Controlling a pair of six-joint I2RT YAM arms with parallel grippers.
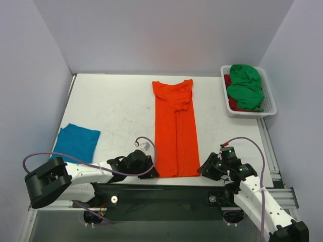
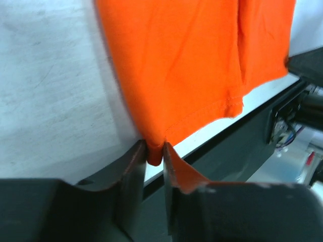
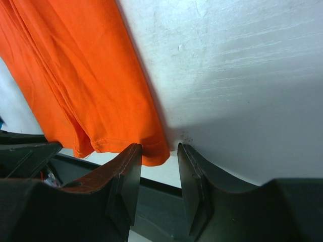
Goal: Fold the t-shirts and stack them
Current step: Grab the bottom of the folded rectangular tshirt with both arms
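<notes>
While left jaws pinch orange t-shirt (image 2: 181, 60) hem, right jaws spread; basket (image 1: 246, 114) far right.

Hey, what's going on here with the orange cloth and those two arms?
Two robot arms are folding shirts. The orange t-shirt lies on the table, folded into a long strip. The left gripper pinches its near left corner; the right gripper straddles the near right corner, jaws apart. A teal t-shirt lies folded at the left; a green t-shirt and a dark red t-shirt sit in the white basket, far right.
</notes>
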